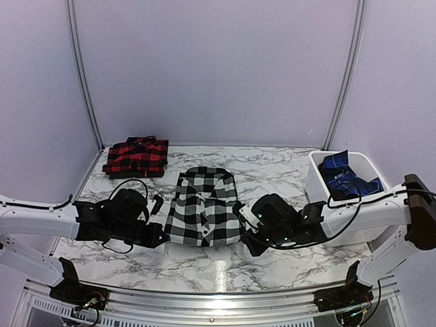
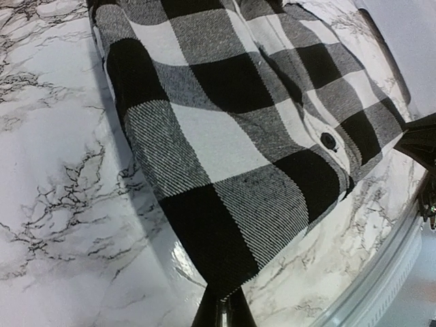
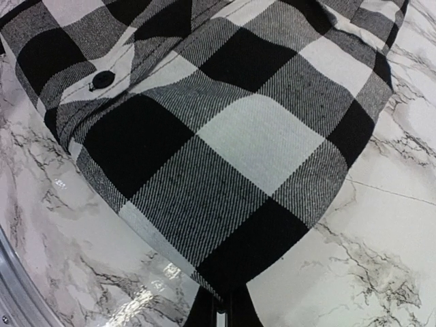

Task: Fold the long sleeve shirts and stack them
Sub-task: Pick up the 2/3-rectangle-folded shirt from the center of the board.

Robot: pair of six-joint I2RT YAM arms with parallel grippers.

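Jaws pinch both near corners of the folded black-and-white check shirt (image 1: 204,208).

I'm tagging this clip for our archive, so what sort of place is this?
Probably a robot test booth, not a home. A left arm and right arm are mounted at the edge of a marble-pattern table, plain panel walls enclose it, and a white bin of blue cloth stands on it.

A robotics lab booth is being shown: a marble-patterned table (image 1: 272,163) is being enclosed by plain pale wall panels (image 1: 218,68), and a left arm (image 1: 34,221) and a right arm (image 1: 361,214) are being carried on a metal rail (image 1: 218,303) at its near edge.
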